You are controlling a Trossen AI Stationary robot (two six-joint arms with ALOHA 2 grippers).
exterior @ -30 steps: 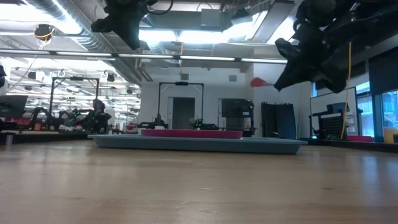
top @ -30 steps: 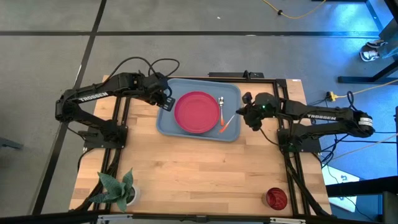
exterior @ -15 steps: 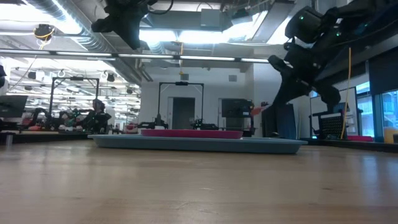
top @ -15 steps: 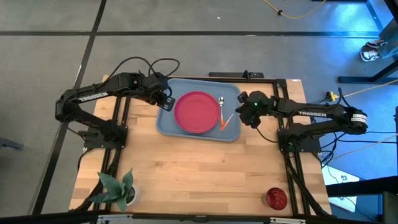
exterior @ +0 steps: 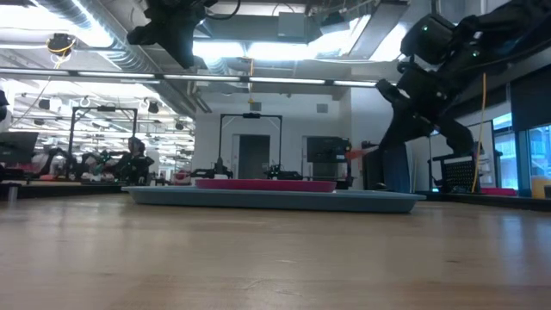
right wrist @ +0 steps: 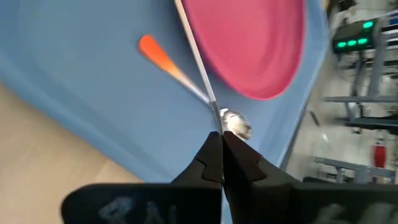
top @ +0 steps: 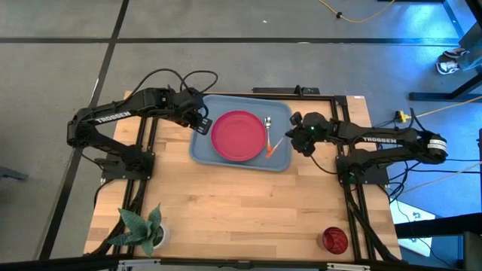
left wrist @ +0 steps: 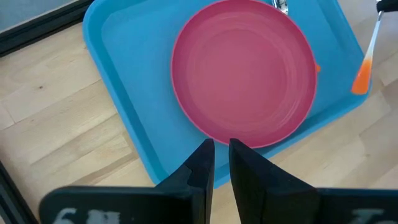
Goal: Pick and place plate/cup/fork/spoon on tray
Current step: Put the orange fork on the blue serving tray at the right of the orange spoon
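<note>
The pinkish-red plate (top: 238,135) lies flat on the light-blue tray (top: 207,150). An orange-handled utensil (top: 267,129) lies on the tray beside the plate, its silver head (right wrist: 236,124) looking rounded. My right gripper (top: 285,138) hangs over the tray's right edge. It is shut on a second orange-handled utensil (top: 274,149); I cannot tell whether that one is the fork or the spoon. My left gripper (top: 202,124) hovers empty above the tray's left edge, its fingers nearly together. The dark-red cup (top: 334,239) stands near the table's front right corner. My right gripper pinches the utensil's silver end (right wrist: 213,111) between its two fingertips, and the head is hidden in the fingers. The fingers slant down from the table's right side. The utensil slopes away below them, orange handle (right wrist: 153,51) lowest, clear of the tray (exterior: 353,153).
A white pot with a green plant (top: 143,229) stands at the table's front left corner. The wooden table (top: 241,211) lies bare between the tray and the front edge. Black frame rails run along both sides.
My right gripper has come down and a little toward the tray with the utensil, still shut on it. The orange handle has sunk toward the tray and stays clear of it.
</note>
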